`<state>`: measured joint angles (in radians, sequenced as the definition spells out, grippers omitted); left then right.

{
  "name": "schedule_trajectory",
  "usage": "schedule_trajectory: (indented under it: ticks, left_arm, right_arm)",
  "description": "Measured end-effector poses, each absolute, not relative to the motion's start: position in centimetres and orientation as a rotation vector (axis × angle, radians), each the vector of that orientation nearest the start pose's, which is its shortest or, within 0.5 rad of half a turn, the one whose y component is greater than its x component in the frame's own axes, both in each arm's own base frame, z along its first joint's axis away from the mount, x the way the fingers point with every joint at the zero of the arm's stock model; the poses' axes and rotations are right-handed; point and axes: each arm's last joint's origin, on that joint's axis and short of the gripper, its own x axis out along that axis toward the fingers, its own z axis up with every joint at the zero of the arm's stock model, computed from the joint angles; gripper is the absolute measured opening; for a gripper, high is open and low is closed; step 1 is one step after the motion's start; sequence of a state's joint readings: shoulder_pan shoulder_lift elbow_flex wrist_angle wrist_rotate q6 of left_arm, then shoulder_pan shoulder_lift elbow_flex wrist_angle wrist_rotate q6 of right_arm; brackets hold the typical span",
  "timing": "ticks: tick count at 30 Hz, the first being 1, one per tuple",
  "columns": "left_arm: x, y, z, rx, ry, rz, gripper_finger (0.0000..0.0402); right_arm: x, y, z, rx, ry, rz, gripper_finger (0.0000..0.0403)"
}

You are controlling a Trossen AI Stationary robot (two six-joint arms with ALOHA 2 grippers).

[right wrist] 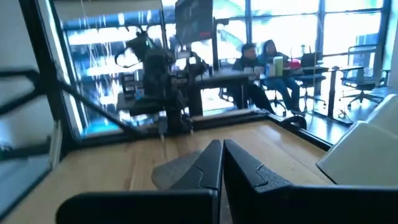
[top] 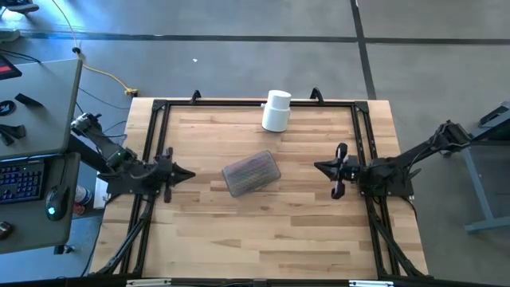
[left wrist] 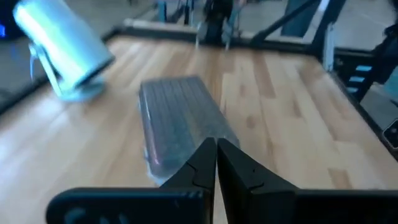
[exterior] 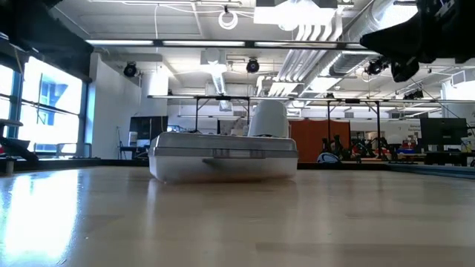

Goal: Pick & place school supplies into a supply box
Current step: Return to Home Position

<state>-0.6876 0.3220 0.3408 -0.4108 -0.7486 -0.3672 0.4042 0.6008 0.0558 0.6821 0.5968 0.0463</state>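
Note:
The supply box [top: 251, 173] lies shut at the table's middle, flat on its base, its greyish textured lid [left wrist: 177, 109] on top. The school supplies are hidden; none lie loose on the table. My left gripper [top: 191, 174] hovers left of the box, slightly open, pointing at the box's near end [left wrist: 163, 163] with a gap between them. Right of the box, my right gripper [top: 317, 167] is shut and points about level toward it, also clear of it. In the low view the box [exterior: 223, 157] stands in front of a white container.
A white cylindrical container [top: 276, 110] stands upright behind the box near the far edge. A black frame [top: 163, 108] runs around the tabletop. A desk with a keyboard [top: 20, 179] is off the left side. People sit at a desk [right wrist: 264, 59] in the room beyond.

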Motion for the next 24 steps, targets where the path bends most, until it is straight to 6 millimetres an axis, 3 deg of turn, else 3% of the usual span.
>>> schedule_trajectory:
  ticks: [6,12,15,22,24]
  left_arm:
    - [6.5,-2.7,22.6,0.000,0.169,0.117,0.0041]
    - [5.6,-2.0,23.0,-0.073,0.096,0.069,0.0043]
    - [6.3,-2.6,22.0,-0.095,0.098,0.063,0.0043]
    - [7.8,-3.9,17.3,-0.092,0.107,0.042,0.0041]
    - [8.0,-4.1,17.5,-0.096,0.080,0.022,0.0042]
  right_arm:
    - [12.2,3.6,17.9,0.159,-0.110,-0.166,0.0000]
    - [12.3,3.6,17.9,0.116,-0.097,-0.150,0.0000]
    - [12.3,3.5,17.6,0.107,-0.070,-0.185,0.0000]
    - [12.3,3.5,17.4,0.132,-0.061,-0.212,0.0000]
    - [12.3,3.5,17.4,0.133,-0.063,-0.211,0.0000]
